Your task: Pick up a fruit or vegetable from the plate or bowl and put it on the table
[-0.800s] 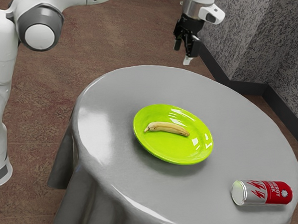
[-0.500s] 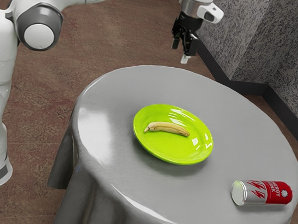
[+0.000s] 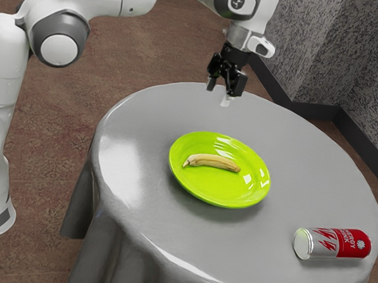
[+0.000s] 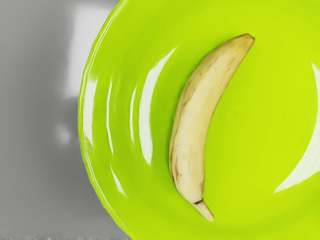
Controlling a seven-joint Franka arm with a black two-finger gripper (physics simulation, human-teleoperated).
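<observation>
Gripper (image 3: 218, 94), black, two-fingered: pointed downward, its fingers spread with a gap between them, nothing pinched. It is seen above the far part of the tabletop (image 3: 135, 208), beyond the plate and well apart from the banana.

Banana (image 3: 212, 162), one, unpeeled, pale yellow, streaked with brown: laid on its side inside the plate, its body gently curved. By the exterior view, its narrow stem is turned toward the left. In the wrist view a dark tip is shown at the opposite end.

Plate (image 3: 253, 194), one, round, bright lime green, glossy: set on the tabletop, marked with white glints. The banana is carried within its raised rim.

Tabletop: rounded, draped in smooth grey, its covering hung down in folds.

Can (image 3: 333, 243), one, red and silver, lettered as an energy drink: laid on its side near the tabletop's edge, at the exterior view's lower right, apart from the plate.

Surroundings: brown floor (image 3: 149, 54); mottled grey wall (image 3: 308, 52), edged below with a dark skirting (image 3: 314, 112).
</observation>
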